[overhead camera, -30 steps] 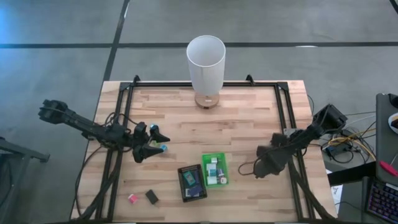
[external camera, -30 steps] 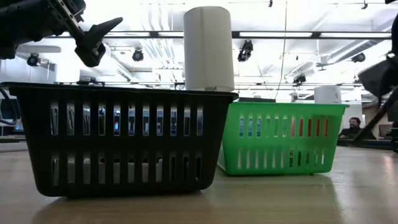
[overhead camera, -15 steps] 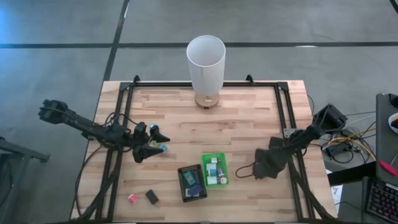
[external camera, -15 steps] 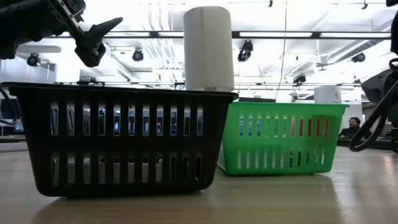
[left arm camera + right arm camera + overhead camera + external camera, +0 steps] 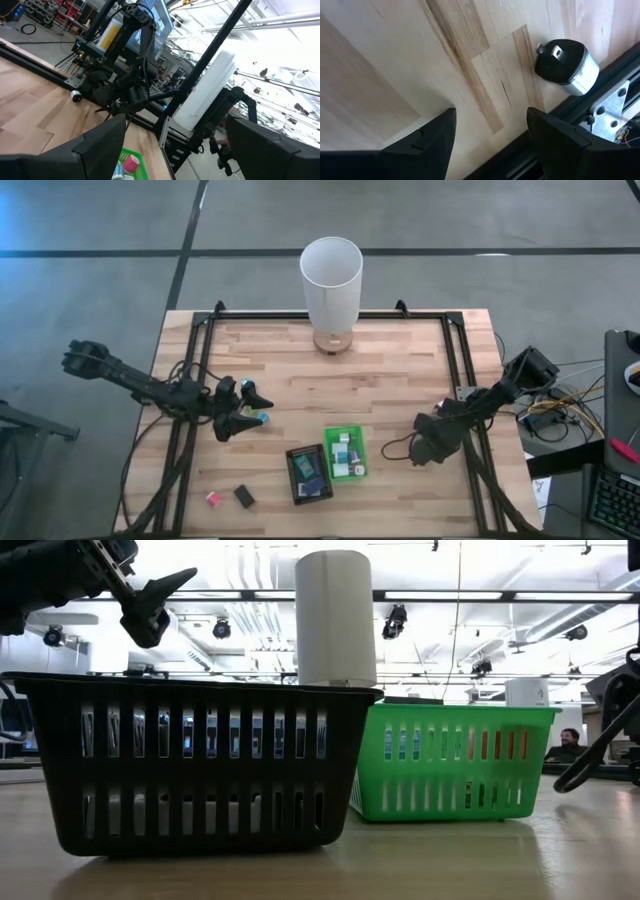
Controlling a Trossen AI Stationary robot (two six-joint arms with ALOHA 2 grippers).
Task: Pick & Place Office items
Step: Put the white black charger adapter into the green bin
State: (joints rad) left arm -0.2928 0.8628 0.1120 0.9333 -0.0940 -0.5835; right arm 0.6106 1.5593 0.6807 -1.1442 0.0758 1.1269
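Nearest the front edge of the table [image 5: 400,380] we see two loose office items: a pink block [image 5: 212,499] and, just beside it, a black block [image 5: 244,496], both resting on the bare wood.

A little farther in, two trays sit side by side and touching. The black tray [image 5: 308,473] holds a few small items in teal and blue; the green tray [image 5: 346,452] holds several small white and teal pieces. In the low view the black tray stands in front and the green one shows behind it.

Level with the trays, the right end effector [image 5: 418,452] hangs low over the wood near the table's right rail. Its wrist view shows its fingers [image 5: 427,140] partly spread with only bare wood between them, gripping nothing, and a round black-and-silver fitting [image 5: 566,66] beside the rail.

Slightly farther back on the other side, the left end effector [image 5: 247,412] hovers above the table with its fingers [image 5: 100,140] spread wide. We see something small and blue right at its tips, and we cannot tell whether it is part of the fingers, but the gripper is touching nothing.

At the far edge stands the tall white cylinder [image 5: 331,290] on a round wooden base.
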